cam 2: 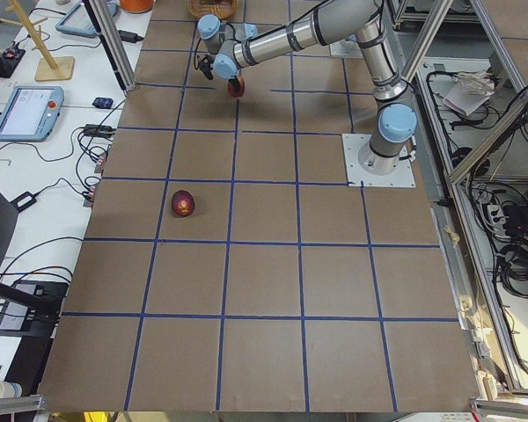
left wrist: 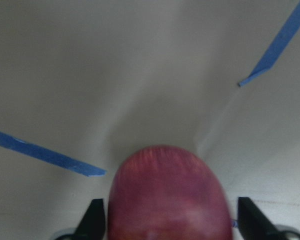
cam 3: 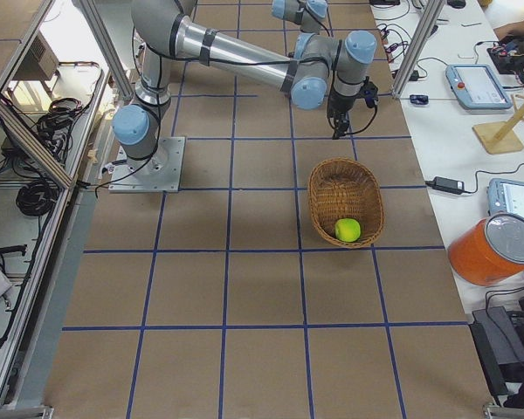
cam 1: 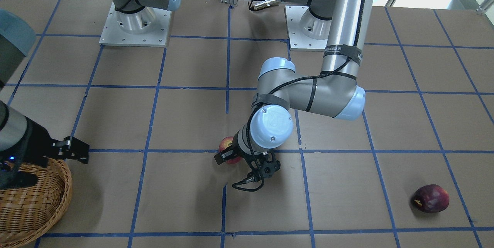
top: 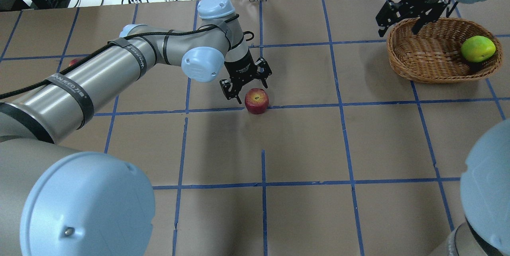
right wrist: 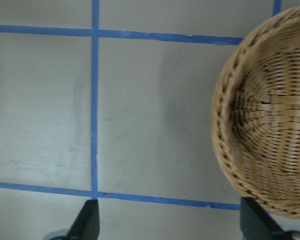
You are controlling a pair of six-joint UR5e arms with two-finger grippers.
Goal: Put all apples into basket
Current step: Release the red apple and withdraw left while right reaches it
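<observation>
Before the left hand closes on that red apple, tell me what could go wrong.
1. The left hand is open astride the red apple, which lies loose on the table; an off-centre squeeze could roll it away.
2. The right hand hangs open at the rim of the wicker basket, so carrying the apple in risks a collision with it.
3. The maroon apple lies far from the basket, which probably means a long carry.

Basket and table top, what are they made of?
The basket looks like woven wicker or cane, light brown and matte; strands and a braided rim show. The table top seems covered in dull brown paper or card, marked with blue tape.
</observation>
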